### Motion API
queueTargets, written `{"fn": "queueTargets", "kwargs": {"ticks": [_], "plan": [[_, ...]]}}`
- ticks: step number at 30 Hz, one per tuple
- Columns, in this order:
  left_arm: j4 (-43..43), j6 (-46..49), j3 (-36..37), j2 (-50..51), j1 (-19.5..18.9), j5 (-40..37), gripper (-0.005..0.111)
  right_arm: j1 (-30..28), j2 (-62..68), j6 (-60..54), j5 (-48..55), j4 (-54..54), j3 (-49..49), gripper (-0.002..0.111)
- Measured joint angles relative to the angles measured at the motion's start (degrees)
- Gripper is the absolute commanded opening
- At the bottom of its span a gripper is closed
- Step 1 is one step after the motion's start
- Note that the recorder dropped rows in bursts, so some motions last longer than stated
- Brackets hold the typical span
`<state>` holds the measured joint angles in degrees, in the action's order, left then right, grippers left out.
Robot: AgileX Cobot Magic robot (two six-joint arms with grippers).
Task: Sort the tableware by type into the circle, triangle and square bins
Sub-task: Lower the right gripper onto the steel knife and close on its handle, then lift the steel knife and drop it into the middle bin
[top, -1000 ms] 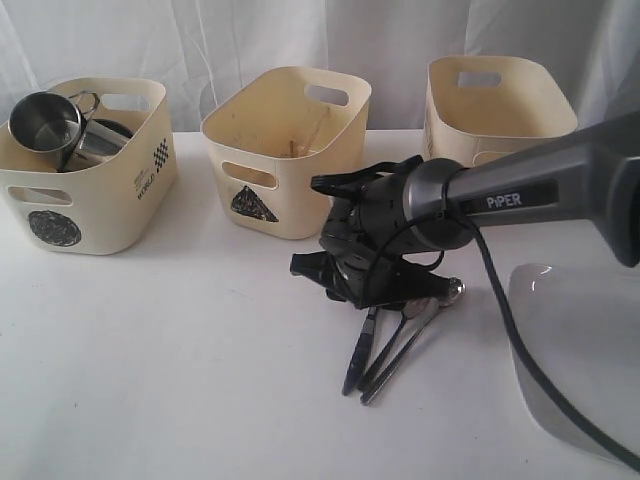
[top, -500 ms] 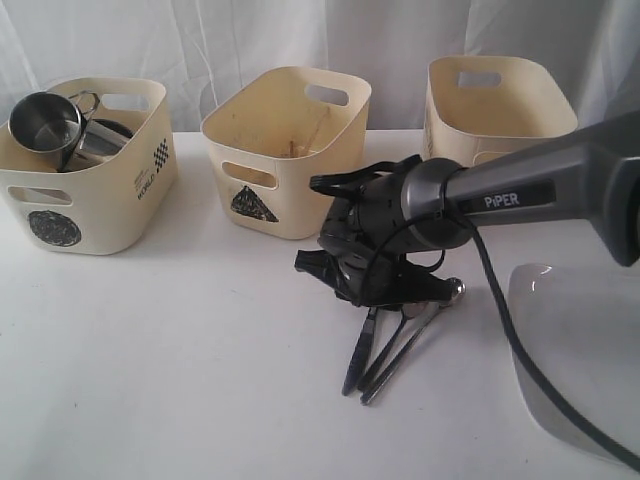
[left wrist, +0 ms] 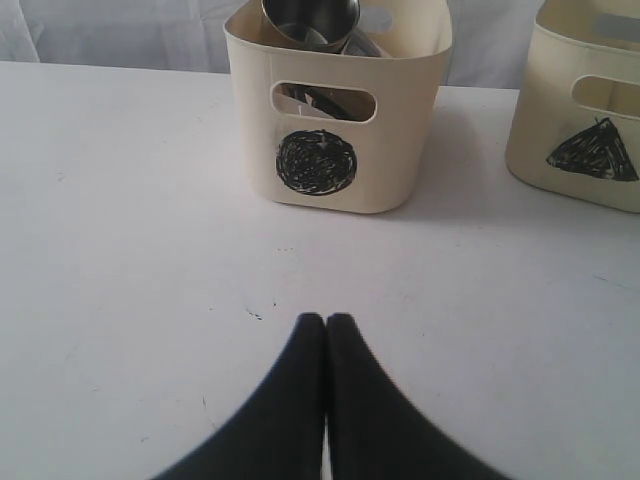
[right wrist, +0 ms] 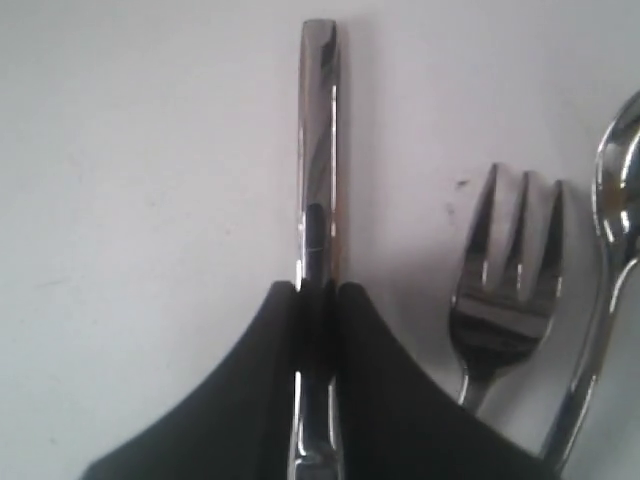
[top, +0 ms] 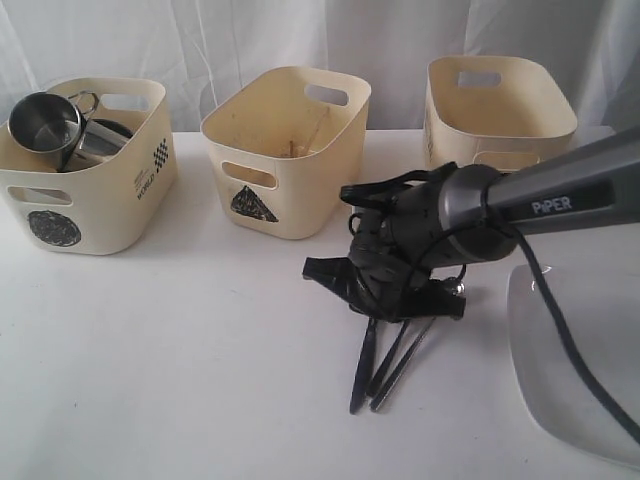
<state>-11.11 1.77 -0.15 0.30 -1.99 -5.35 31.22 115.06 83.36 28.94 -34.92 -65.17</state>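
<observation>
between the jaws of right gripper [right wrist: 318, 292]: knife [right wrist: 320, 130], pinched | fork [right wrist: 505, 300], spoon [right wrist: 620, 200] just beside | left gripper [left wrist: 326, 320] closed

Exterior view: the right gripper [right wrist: 320, 292] and its arm [top: 560, 200] cover the far ends of the knife [right wrist: 320, 150] and fork; part of the spoon's bowl still shows. The square plate [top: 570, 380] is cut off by the right edge. The lower front of the rightmost bin [top: 455, 135] is hidden behind the arm. Right wrist view: the knife runs off the bottom edge inside the gripper; the spoon is cut by the side edge. Triangle bin [top: 300, 190] contents: a thin brown stick-like thing.
</observation>
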Motion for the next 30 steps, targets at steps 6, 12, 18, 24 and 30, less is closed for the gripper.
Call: {"fn": "queueTargets", "kwargs": {"ticks": [6, 12, 18, 24, 30], "plan": [[0.00, 0.00, 0.00, 0.00, 0.00, 0.00, 0.000, -1.27, -2.58, -0.39, -13.10, 1.23, 5.27, 0.000], [0.00, 0.00, 0.00, 0.00, 0.00, 0.00, 0.000, -1.40, -2.83, -0.39, -16.58, 2.55, 6.73, 0.000], [0.00, 0.00, 0.00, 0.00, 0.00, 0.00, 0.000, -1.40, -3.18, -0.39, -17.42, 2.92, 7.66, 0.000], [0.00, 0.00, 0.00, 0.00, 0.00, 0.00, 0.000, -1.40, -3.53, -0.47, -18.53, 2.21, 7.79, 0.000], [0.00, 0.00, 0.00, 0.00, 0.00, 0.00, 0.000, -2.07, -3.98, -1.84, -24.20, 1.67, 8.87, 0.000]]}}
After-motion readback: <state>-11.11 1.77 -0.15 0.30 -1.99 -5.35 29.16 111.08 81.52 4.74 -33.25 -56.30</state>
